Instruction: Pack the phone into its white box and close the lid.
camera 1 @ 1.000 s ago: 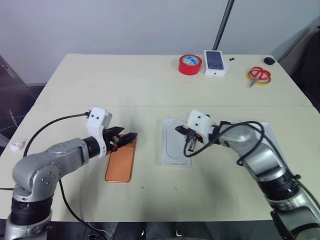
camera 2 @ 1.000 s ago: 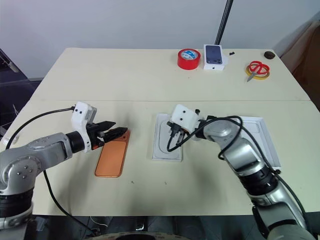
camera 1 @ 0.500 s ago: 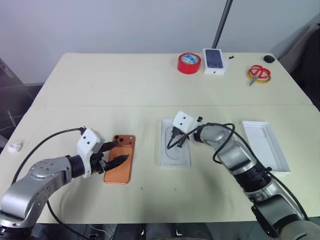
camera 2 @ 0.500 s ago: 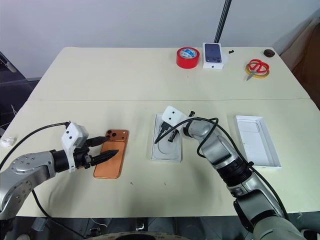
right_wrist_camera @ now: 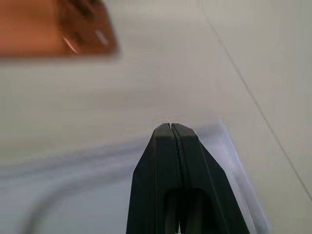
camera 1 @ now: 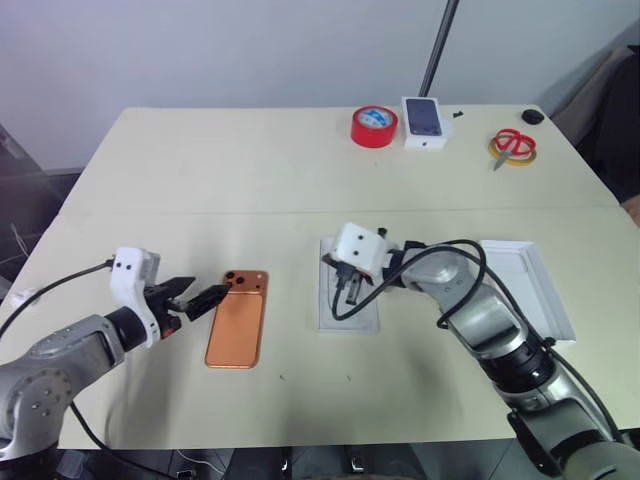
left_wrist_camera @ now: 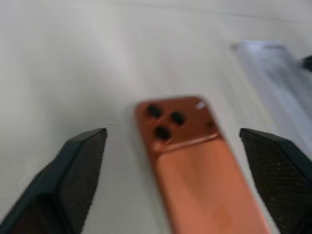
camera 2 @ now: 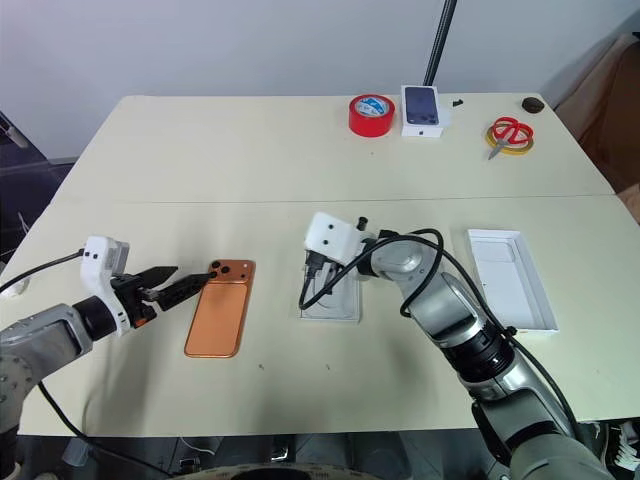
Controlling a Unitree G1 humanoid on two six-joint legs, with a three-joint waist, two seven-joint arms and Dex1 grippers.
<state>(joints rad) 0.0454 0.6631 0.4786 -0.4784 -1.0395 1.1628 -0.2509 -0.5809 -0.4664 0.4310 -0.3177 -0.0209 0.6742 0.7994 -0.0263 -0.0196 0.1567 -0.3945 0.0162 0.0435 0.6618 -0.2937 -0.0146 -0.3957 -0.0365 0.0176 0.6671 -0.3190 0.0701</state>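
From the left eye view, the left gripper [camera 1: 196, 296] is hovering low over the table [camera 1: 200, 170] with its two black fingers spread apart, holding nothing. The phone [camera 1: 239, 317] is lying back-up just beyond those fingertips, its lens cluster at the end nearest them, and the near fingertip looks to be right at the phone's corner, though I can't tell whether it is touching. The right gripper [camera 1: 349, 289] is pointing down with its fingers pressed together over a flat white insert [camera 1: 349, 310]. Out past the right arm's elbow, the white box [camera 1: 532, 292] is sitting open and empty. Well beyond both grippers, at the far edge, a red tape roll [camera 1: 373, 126], a small white box [camera 1: 425, 122] with a dark phone picture and red scissors [camera 1: 516, 146] are resting.

The right eye view is giving the same layout: the phone is lying between the two grippers, nearer the left one, and the insert is lying under the right one.

In the left wrist view, the fingers [left_wrist_camera: 73, 170] are standing wide, one to each side, and the phone's lens end is sitting in the gap ahead of them, clear of both pads.

In the right wrist view, the two fingers [right_wrist_camera: 173, 175] are closed tight with nothing between them, their tips poised above the pale insert; the blurred copper corner of the phone is showing further ahead.
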